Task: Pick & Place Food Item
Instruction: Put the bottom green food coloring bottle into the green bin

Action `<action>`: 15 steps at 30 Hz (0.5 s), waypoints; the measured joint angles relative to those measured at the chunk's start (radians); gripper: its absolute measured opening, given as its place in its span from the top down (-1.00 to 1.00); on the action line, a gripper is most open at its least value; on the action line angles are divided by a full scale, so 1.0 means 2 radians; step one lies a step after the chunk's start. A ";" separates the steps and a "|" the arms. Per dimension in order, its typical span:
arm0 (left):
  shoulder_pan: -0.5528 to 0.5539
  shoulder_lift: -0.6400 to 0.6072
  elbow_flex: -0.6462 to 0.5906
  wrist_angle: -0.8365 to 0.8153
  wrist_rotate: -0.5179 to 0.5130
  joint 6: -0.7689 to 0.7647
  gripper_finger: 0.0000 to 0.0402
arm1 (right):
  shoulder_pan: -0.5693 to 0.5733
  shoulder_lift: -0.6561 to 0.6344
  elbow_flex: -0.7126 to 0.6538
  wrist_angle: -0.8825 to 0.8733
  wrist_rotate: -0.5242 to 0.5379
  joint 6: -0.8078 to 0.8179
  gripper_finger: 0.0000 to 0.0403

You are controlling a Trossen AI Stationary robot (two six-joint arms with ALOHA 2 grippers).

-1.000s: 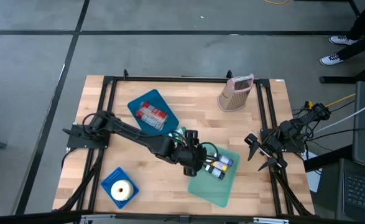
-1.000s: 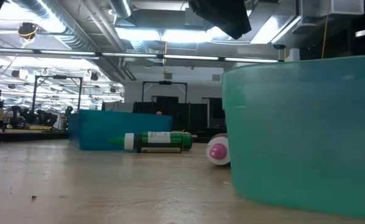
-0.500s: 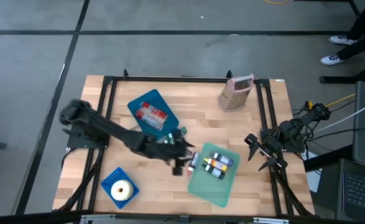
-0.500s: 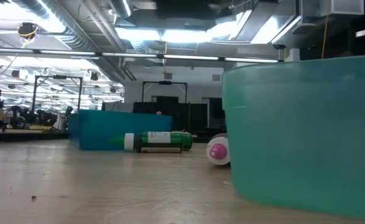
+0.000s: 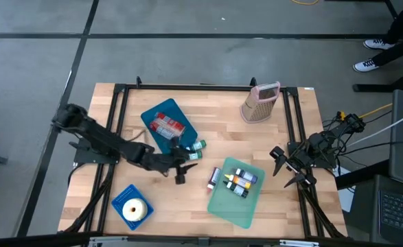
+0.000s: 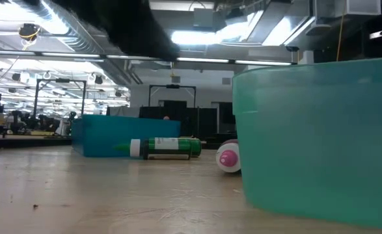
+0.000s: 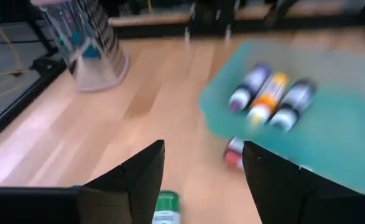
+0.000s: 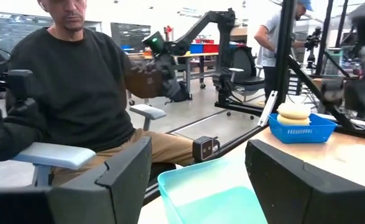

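My left gripper (image 5: pixel 184 165) (image 7: pixel 204 168) hangs open over the wood near the table's middle, holding nothing. It points toward a teal tray (image 5: pixel 237 199) (image 7: pixel 331 149). Three small bottles (image 5: pixel 239 180) (image 7: pixel 269 99) lie side by side in that tray. A pink-capped bottle (image 5: pixel 213 178) (image 6: pixel 228 158) lies on the wood at the tray's left edge. A green bottle (image 5: pixel 196 149) (image 6: pixel 164 147) lies on its side just beyond my left fingers. My right gripper (image 5: pixel 283 168) (image 8: pixel 198 168) waits open at the table's right edge.
A blue tray (image 5: pixel 153 116) with a red packet (image 5: pixel 167 125) lies at the far left of centre. A blue basket (image 5: pixel 122 195) holding a pale ring-shaped bun (image 5: pixel 133 208) sits near left. A pink grater (image 5: pixel 259 103) stands far right. A seated person (image 8: pixel 76 87) shows beyond the table.
My left gripper has drawn back from above the teal tray's left edge toward the table's left, staying open with nothing in it. The three bottles in the tray, partly covered before, now show fully. The bottles on the wood have not moved.
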 joint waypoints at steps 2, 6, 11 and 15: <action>0.011 0.031 0.006 -0.005 0.004 0.005 -0.04 | 0.000 0.000 0.000 0.000 0.001 0.000 -0.26; 0.031 0.086 0.006 -0.013 0.013 -0.015 -0.01 | 0.001 0.000 0.000 0.000 0.001 0.013 -0.26; 0.040 0.122 0.005 -0.013 0.006 -0.030 0.02 | 0.001 0.000 0.000 -0.002 0.001 0.013 -0.26; 0.048 0.125 0.006 -0.054 0.005 -0.051 0.02 | 0.000 0.000 0.000 -0.002 0.001 0.008 -0.26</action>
